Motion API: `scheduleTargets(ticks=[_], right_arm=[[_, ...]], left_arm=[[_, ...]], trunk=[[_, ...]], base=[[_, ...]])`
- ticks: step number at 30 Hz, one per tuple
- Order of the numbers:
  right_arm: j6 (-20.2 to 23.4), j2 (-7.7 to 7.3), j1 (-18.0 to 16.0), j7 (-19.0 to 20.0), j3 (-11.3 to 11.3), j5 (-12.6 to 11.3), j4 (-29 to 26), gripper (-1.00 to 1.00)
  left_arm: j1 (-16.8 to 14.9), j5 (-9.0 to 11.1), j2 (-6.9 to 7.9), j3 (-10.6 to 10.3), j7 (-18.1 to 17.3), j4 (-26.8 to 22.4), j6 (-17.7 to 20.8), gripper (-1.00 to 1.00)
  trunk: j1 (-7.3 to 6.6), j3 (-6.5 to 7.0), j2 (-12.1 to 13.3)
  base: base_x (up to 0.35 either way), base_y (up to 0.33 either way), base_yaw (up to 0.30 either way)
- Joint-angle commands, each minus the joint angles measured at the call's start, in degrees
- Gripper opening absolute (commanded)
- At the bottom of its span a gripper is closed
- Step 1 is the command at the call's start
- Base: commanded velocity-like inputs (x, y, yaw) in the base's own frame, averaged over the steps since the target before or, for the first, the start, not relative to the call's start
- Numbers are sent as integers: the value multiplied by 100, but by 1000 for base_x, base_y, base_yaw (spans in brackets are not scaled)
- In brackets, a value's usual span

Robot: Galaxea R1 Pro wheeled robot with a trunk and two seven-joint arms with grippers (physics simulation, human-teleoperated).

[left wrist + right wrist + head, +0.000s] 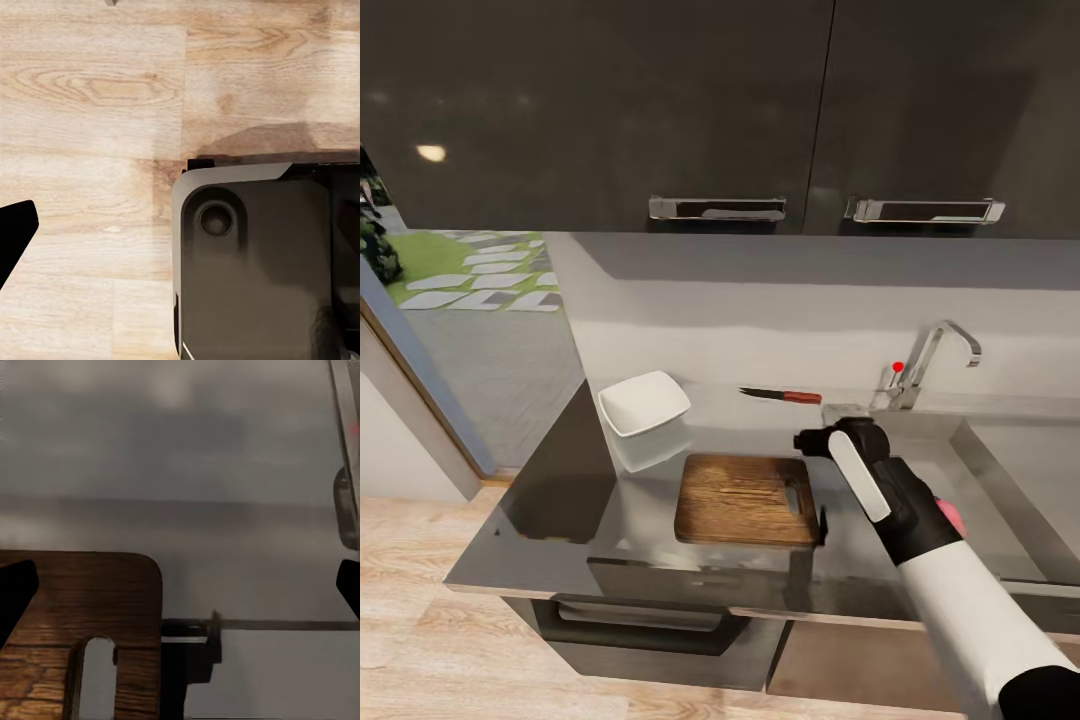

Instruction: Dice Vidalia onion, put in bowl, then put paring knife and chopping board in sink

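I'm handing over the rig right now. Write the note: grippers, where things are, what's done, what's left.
Right gripper: open, empty, hovering over the chopping board's slotted end.
Left gripper: looks down at the wood floor; state unclear.
Paring knife: on the countertop behind the board.
Bowl: empty, off the board's far left corner.
Sink: right of the board; a pink patch shows behind the right forearm, maybe the onion.
Done: nothing visible.
Left: every step.

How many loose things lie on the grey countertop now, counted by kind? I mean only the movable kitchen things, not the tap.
White bowl: 1
Wooden chopping board: 1
Red-handled paring knife: 1
Total: 3
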Motion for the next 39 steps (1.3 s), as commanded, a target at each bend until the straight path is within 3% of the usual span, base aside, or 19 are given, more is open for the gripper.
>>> scheduleTargets(ticks=[1,6,15,33,39], right_arm=[[-4,-7,34,-57,17,-54,-52,100],[-275,-17,393,-47,17,-38,-396,100],[-1426,-174,1269,-39,17,-5,-662,100],[-2605,-263,2213,-26,54,18,-678,100],[-3128,-433,2485,-24,325,42,-678,100]], left_arm=[[0,-2,0,2,0,-5,-11,100],[0,-8,0,3,0,-5,-11,100],[0,-11,9,3,0,-5,-11,100],[0,-11,15,11,0,-5,-11,100],[0,-11,12,8,0,-5,-11,100]], trunk=[[3,-10,-11],[3,-10,-11],[3,-10,-11],[3,-10,-11],[3,-10,-11]], base=[[0,0,0],[0,0,0],[0,0,0],[0,0,0],[0,0,0]])
